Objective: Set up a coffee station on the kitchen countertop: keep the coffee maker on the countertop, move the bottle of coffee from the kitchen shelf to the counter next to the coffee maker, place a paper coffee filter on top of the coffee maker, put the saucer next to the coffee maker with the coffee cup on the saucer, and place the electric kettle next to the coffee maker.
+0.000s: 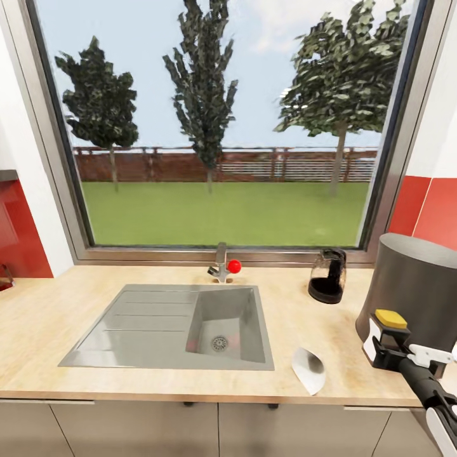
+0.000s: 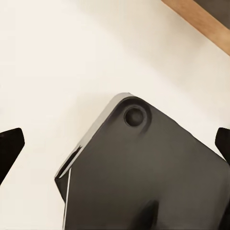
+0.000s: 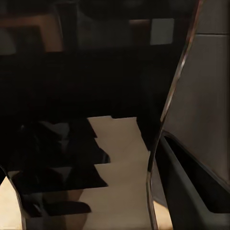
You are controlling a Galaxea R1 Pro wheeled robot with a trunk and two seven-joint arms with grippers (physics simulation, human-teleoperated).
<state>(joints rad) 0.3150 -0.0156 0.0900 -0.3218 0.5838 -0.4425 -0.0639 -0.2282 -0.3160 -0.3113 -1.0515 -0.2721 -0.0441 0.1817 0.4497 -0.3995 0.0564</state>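
The coffee maker (image 1: 416, 292), a tall dark grey cylinder, stands on the countertop (image 1: 44, 324) at the far right. My right gripper (image 1: 379, 343) is right beside its front lower wall, open with nothing between the fingers. In the right wrist view the coffee maker's glossy dark wall (image 3: 72, 86) is very close. A white paper coffee filter (image 1: 309, 369) lies flat near the counter's front edge, left of that gripper. A dark glass jug (image 1: 327, 275) with a handle stands by the window; I cannot tell whether it is the kettle or the coffee bottle. My left gripper (image 2: 115, 146) is open, fingertips (image 2: 9, 148) wide apart.
A steel sink (image 1: 171, 327) with a drainboard takes up the counter's middle, its faucet (image 1: 221, 263) with a red knob behind it. A large window runs along the back. Below my left gripper are a dark part of the robot (image 2: 143, 177) and pale floor.
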